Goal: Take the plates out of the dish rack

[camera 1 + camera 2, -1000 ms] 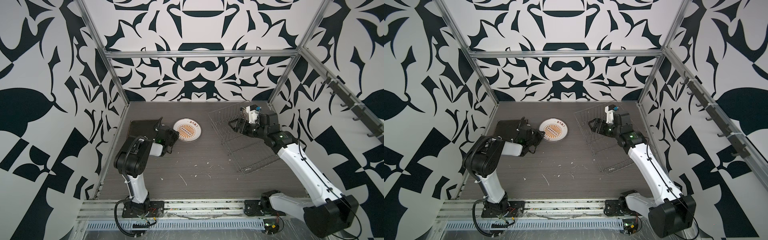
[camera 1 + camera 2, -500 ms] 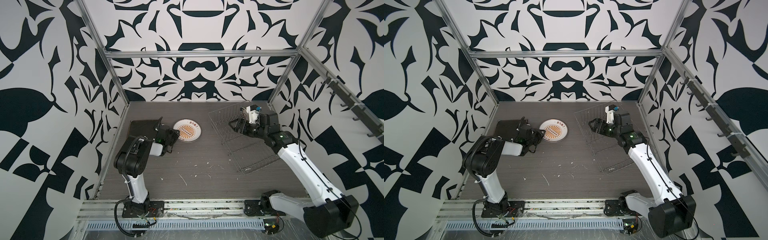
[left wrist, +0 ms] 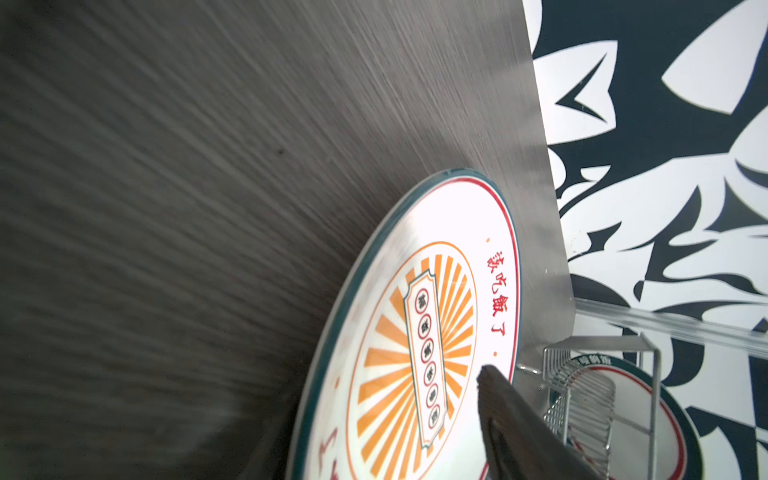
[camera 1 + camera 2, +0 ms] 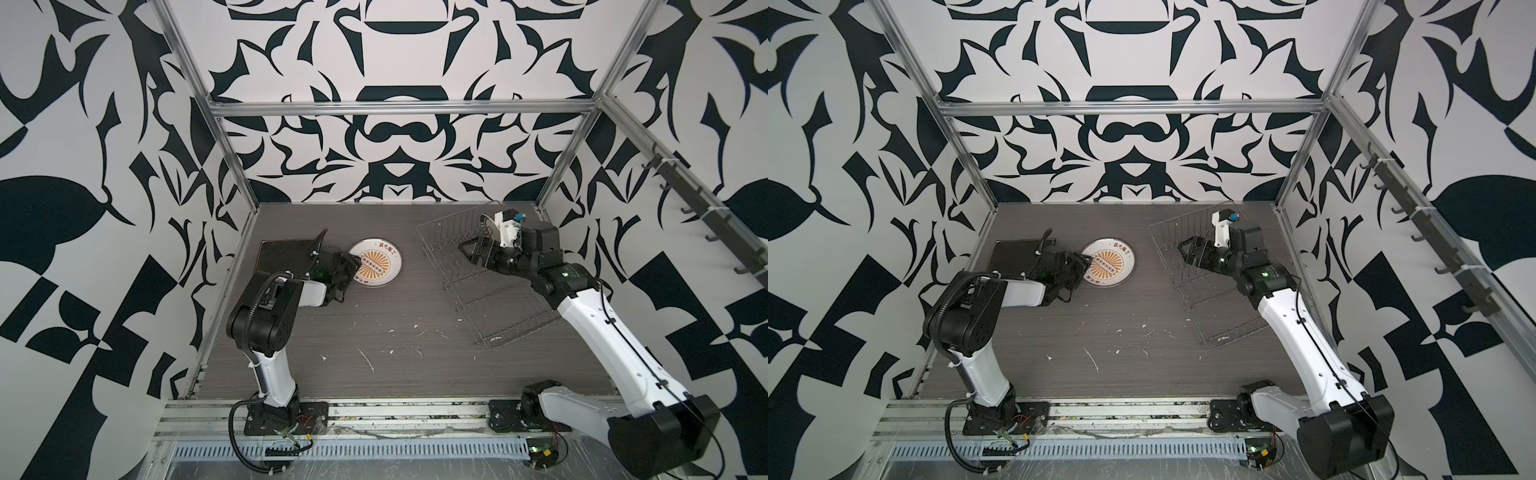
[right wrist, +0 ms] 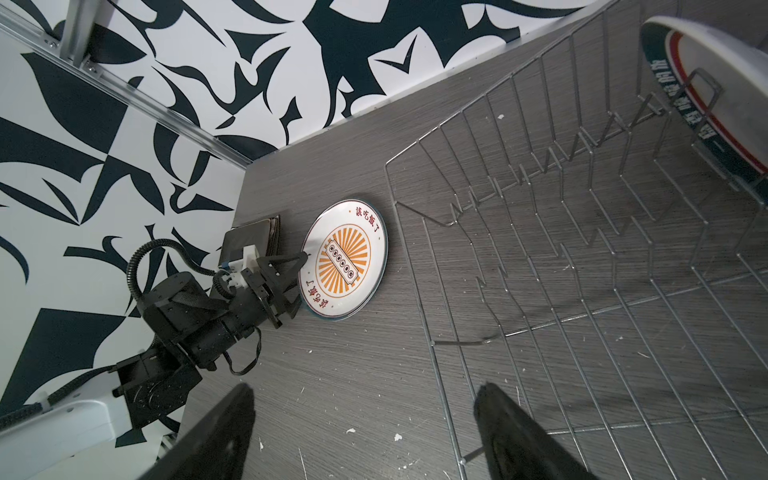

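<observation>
Nearest, the dish rack (image 4: 498,299) sits bare at its front end on the bench's (image 4: 395,353) right side. Over it the right end effector (image 4: 1185,252) hangs wide open, holding nothing. Across the bench, the left end effector (image 5: 300,281) has its jaws parted at the rim of a round sunburst plate (image 4: 376,268) lying flat beside dark square plates (image 4: 286,253) in the far-left corner. One banded plate (image 5: 706,83) stands at the rack's far end. It looks stiff, glossy and breakable, and is probably best pinched at its top rim.
</observation>
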You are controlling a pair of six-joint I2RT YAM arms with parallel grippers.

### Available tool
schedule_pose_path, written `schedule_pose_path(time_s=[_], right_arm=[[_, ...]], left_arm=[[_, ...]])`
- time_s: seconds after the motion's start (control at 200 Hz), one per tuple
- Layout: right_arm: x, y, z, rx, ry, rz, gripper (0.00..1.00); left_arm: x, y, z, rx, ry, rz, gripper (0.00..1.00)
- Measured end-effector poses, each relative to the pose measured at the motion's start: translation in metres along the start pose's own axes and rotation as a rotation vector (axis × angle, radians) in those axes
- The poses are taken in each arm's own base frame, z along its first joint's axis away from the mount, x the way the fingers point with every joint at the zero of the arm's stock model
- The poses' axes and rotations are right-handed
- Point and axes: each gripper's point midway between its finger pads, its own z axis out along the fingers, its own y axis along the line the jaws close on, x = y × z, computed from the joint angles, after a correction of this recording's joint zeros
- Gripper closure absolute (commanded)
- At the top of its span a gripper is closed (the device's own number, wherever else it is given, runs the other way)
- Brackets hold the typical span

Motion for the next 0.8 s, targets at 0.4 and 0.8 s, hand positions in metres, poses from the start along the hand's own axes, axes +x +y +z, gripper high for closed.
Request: schedule_pose_path(time_s=[0.4,0.8], right_arm=[[0.001,-0.013,-0.003,0.071,-0.008,-0.029,0.13],[-0.019,-0.066,-0.026,0.448,-0.037,-0.198,0.22]], left_arm=[[-0.004,0.003,-0.009,-0.047,-0.017,0.002,0.17],[-0.007,-0.003,-0.028,-0.064,-0.026,0.024,0.16]])
